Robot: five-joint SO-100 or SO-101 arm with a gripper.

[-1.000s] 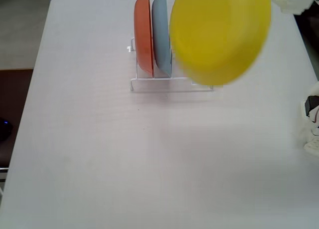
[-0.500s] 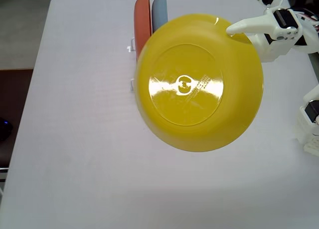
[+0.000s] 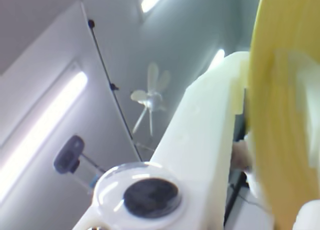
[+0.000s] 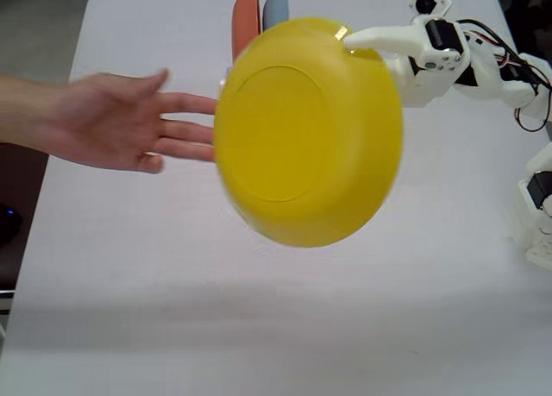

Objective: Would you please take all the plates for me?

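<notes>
Yellow plate [image 4: 308,133] | fingers [image 4: 358,40] clamped on its rim | hand [image 4: 116,122] reaching | risk: thin rim grip slips, plate drops onto tabletop [image 4: 259,327]

We saw the yellow plate [image 4: 308,133] shift left; a hand [image 4: 121,124] entered from the left, fingertips near its rim.
</notes>
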